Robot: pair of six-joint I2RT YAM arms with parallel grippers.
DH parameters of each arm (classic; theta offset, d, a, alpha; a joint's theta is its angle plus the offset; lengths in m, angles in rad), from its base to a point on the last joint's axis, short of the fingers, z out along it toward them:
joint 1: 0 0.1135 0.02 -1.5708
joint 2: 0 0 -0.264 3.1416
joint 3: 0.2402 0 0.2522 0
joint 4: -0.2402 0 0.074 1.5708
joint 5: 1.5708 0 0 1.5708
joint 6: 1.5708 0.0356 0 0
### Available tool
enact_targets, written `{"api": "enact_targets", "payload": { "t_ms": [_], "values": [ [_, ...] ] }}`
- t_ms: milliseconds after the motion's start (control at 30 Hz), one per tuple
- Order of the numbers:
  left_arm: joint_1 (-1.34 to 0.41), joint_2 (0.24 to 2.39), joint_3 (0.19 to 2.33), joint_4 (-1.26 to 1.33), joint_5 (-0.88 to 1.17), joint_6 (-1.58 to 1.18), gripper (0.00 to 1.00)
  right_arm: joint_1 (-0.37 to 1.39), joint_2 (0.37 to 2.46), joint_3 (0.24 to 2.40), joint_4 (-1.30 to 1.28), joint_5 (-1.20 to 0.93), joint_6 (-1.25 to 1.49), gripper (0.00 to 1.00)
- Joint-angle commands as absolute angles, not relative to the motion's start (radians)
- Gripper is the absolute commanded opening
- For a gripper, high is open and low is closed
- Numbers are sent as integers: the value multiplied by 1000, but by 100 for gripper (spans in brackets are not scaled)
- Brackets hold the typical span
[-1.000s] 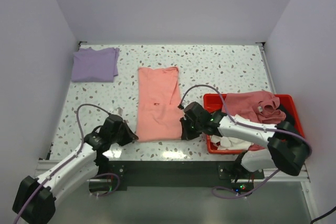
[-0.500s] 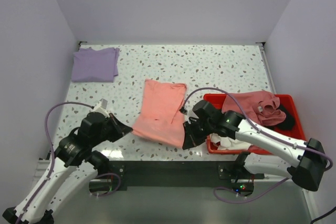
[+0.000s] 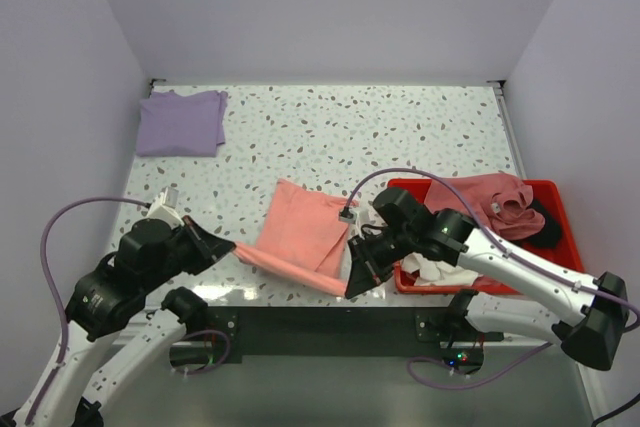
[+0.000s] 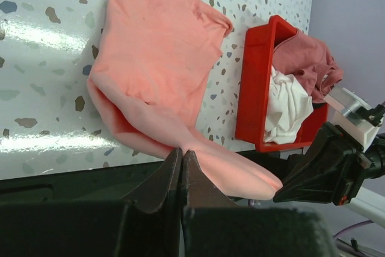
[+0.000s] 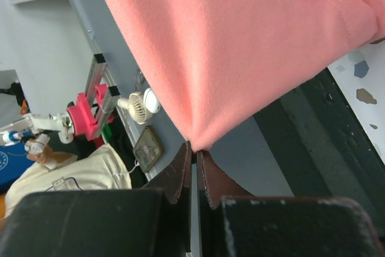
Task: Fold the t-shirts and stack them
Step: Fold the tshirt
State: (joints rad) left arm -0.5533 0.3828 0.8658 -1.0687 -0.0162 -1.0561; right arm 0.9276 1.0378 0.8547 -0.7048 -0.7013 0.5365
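Cotton this soft and light sags between my left gripper and right gripper, both clamped on bottom corners of the pink t-shirt, lower centre.

Right hand pinching salmon-pink t-shirt corner, possibly a fan behind
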Motion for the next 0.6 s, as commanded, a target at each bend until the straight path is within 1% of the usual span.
{"api": "enact_targets", "payload": {
  "t_ms": [0,100,233,333,400,567],
  "values": [
    [-552,377,890,-1103,-127,-1045,0,933,1006,877,-775,-779,552,0],
    [-552,383,884,-1082,-150,-1046,0,931,1009,882,-788,-758,546,0],
    [-552,399,855,-1020,-201,-1042,0,930,1020,914,-804,-671,538,0],
    [-552,455,836,-921,-204,-1020,0,925,1040,956,-818,-614,512,0],
    [-552,489,839,-901,-224,-1012,0,913,1066,980,-842,-586,497,0],
    [-552,587,862,-865,-299,-1003,0,827,1120,1011,-836,-557,437,0]
  ]
}}
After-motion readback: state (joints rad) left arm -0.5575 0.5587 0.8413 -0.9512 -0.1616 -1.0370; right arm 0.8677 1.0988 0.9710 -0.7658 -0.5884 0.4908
